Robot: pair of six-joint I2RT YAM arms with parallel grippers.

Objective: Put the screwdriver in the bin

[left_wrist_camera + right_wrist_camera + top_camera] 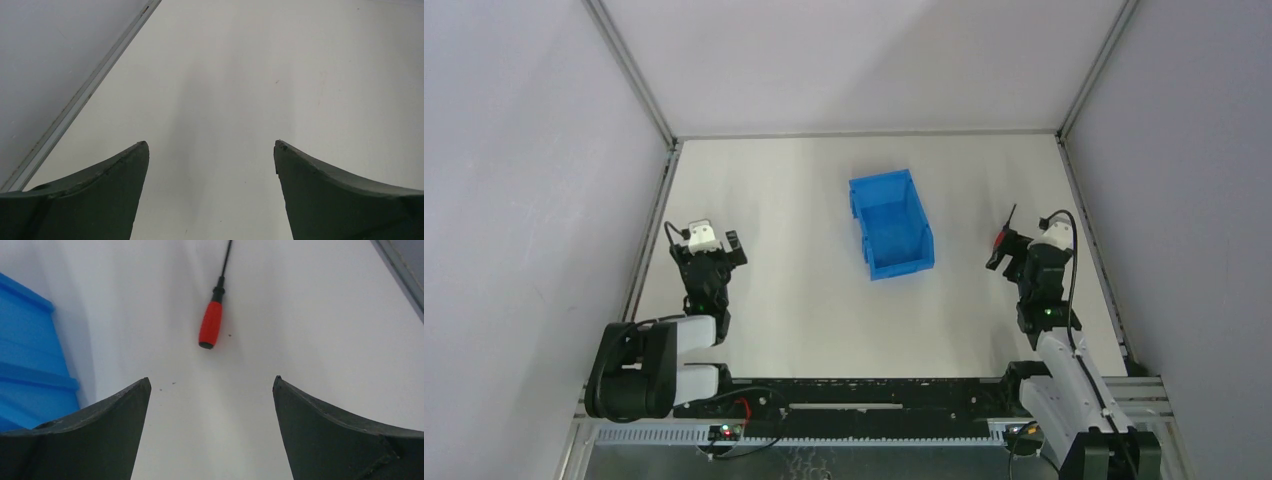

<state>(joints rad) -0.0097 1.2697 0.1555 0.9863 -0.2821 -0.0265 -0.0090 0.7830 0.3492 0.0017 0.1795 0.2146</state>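
Screwdriver (210, 324) lies flat on the matte white worktop (794, 290), in the upper middle of the right wrist view, its handle end nearest the right claw (211, 382), whose jaws stand wide apart and empty. The bin (904, 264), glossy blue plastic with upright walls and a thick rim, sits apart at the left of that view. The tool looks light and stiff; its round red handle may roll, and the thin black shaft is probably too slim to pinch surely, so the handle's middle is the better hold. The left claw (211, 145) is likewise spread open over bare surface.
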